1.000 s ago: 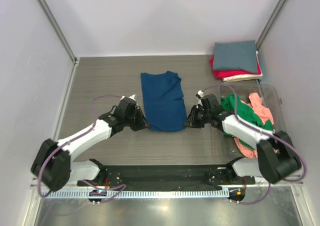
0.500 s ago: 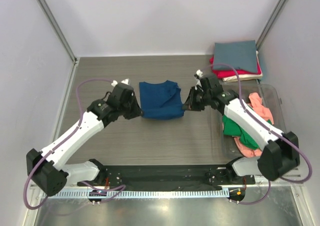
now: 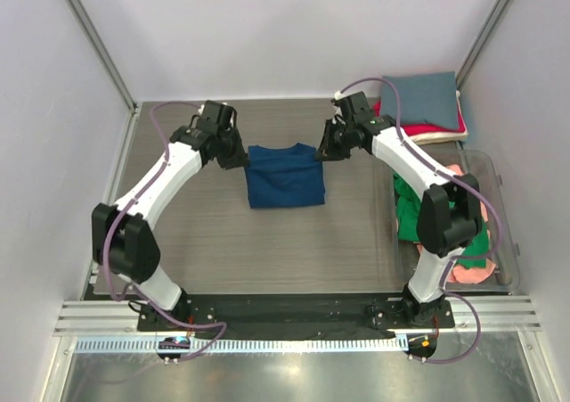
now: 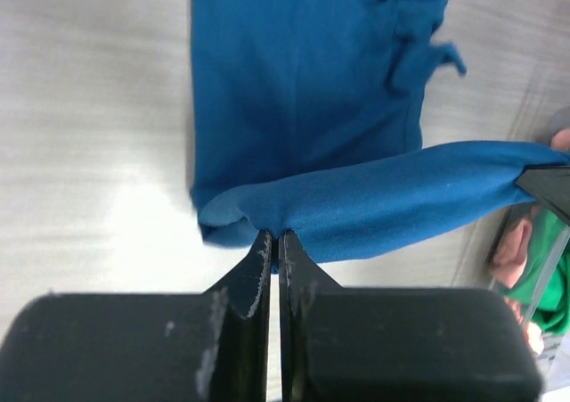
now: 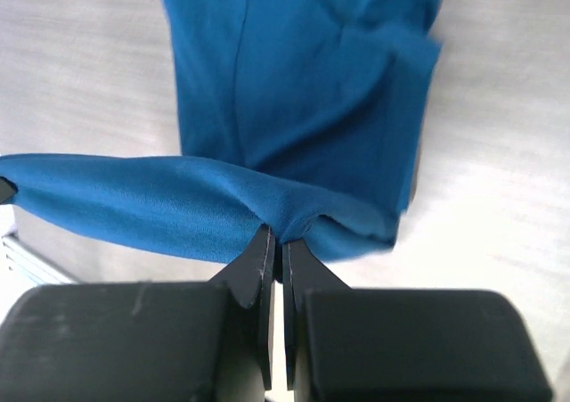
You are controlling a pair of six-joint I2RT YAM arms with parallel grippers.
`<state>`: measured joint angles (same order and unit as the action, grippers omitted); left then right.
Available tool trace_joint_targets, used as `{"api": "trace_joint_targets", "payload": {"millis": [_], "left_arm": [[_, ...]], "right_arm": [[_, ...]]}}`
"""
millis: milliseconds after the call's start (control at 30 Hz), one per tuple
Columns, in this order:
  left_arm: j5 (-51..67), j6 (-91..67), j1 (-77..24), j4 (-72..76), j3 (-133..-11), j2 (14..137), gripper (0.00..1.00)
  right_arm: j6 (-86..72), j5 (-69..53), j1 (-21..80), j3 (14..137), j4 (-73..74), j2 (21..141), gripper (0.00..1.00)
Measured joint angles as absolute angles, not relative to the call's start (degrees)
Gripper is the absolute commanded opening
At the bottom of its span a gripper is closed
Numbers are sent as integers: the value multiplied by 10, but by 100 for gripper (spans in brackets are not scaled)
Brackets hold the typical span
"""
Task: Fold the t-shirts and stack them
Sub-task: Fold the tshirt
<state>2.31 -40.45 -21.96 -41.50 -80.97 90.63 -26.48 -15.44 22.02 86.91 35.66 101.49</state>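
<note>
A navy blue t-shirt (image 3: pixel 283 176) lies folded in half on the grey table, its print hidden. My left gripper (image 3: pixel 239 159) is shut on the shirt's far left corner (image 4: pixel 258 215). My right gripper (image 3: pixel 322 151) is shut on its far right corner (image 5: pixel 294 215). Both hold the doubled edge stretched between them a little above the lower layer (image 4: pixel 303 90), which also shows in the right wrist view (image 5: pixel 303 81). A folded stack sits at the back right: a slate-grey tee (image 3: pixel 419 97) on top, red (image 3: pixel 388 127) and cream (image 3: pixel 427 136) under it. Green (image 3: pixel 411 213) and salmon-pink (image 3: pixel 477 208) tees lie crumpled at the right.
The loose tees lie in a clear plastic bin (image 3: pixel 485 159) at the table's right side. White walls with metal posts (image 3: pixel 93 41) close in the back and both sides. The arm bases stand on a black plate (image 3: pixel 285 313) at the near edge.
Both grippers have carried the shirt's near edge away from me, toward the back of the table, folding the shirt in half. The arms have stretched out far.
</note>
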Motion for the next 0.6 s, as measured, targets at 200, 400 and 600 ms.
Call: {"api": "trace_joint_targets", "payload": {"millis": [200,400,600], "left_arm": [[57,-378,-188,-409,-890,1008,0],[96,-366,-162,-406,-966,1102,0],[117,-366,-146,-408,-1058,1203,8]], "right_arm": [[-258,-156,201,945,365,1097,1],[-255,-158,187,1013,374,1158,1],[-256,-180,162,1124,382,1260,63]]}}
